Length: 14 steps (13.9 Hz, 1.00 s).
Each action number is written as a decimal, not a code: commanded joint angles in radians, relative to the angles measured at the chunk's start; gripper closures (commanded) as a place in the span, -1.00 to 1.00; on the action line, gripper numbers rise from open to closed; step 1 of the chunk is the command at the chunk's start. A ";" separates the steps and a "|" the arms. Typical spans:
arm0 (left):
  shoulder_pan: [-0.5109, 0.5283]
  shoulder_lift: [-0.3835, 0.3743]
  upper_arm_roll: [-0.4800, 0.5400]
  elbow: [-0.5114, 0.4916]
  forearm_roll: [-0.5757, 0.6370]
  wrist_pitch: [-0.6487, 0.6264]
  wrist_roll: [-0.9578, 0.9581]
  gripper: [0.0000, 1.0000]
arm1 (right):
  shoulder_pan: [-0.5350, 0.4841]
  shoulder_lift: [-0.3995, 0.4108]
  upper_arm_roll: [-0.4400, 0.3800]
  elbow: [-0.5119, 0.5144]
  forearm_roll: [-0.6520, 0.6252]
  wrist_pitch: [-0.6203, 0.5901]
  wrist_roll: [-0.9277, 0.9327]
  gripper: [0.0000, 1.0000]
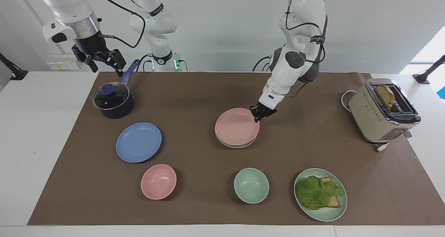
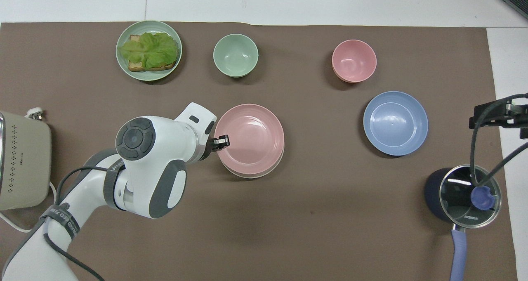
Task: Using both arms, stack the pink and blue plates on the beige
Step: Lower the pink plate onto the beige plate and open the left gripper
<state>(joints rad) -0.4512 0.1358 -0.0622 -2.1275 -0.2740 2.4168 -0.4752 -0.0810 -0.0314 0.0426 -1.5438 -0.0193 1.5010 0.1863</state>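
Open brown mat lies between the blue plate (image 1: 138, 142) and the pink plate (image 1: 237, 126), which is held just above the beige plate (image 1: 236, 145). The left pincer (image 1: 257, 117) crowds the pink plate's rim and seems clamped on it. The pot (image 1: 113, 100) stands under the raised right pincer (image 1: 103, 61), nearer the robots than the blue plate; the pink bowl (image 1: 158, 181) flanks the plate's outer edge.

One plate (image 1: 236, 125) is held just above another (image 1: 240, 146), seemingly squarely; third plate (image 1: 138, 142) apart.

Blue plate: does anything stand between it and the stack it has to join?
Nothing visible does. Bare mat lies between the blue plate and the pink plate held just above the beige plate. The left gripper is shut on the pink plate's rim; the open right gripper waits over the saucepan.
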 commanded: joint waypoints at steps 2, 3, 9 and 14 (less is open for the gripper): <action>-0.036 -0.015 0.019 -0.048 -0.019 0.057 0.009 1.00 | -0.009 -0.025 0.000 -0.030 0.009 0.022 -0.031 -1.00; -0.040 -0.015 0.019 -0.049 -0.019 0.062 0.006 1.00 | -0.009 -0.025 0.000 -0.030 0.009 0.022 -0.031 -1.00; -0.038 0.004 0.019 -0.049 -0.019 0.079 0.013 1.00 | -0.011 -0.025 -0.001 -0.032 0.009 0.021 -0.033 -1.00; -0.038 0.005 0.019 -0.048 -0.019 0.077 0.012 1.00 | -0.011 -0.025 -0.001 -0.032 0.009 0.021 -0.031 -1.00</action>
<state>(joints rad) -0.4673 0.1473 -0.0608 -2.1578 -0.2740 2.4638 -0.4741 -0.0819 -0.0314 0.0426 -1.5438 -0.0193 1.5020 0.1862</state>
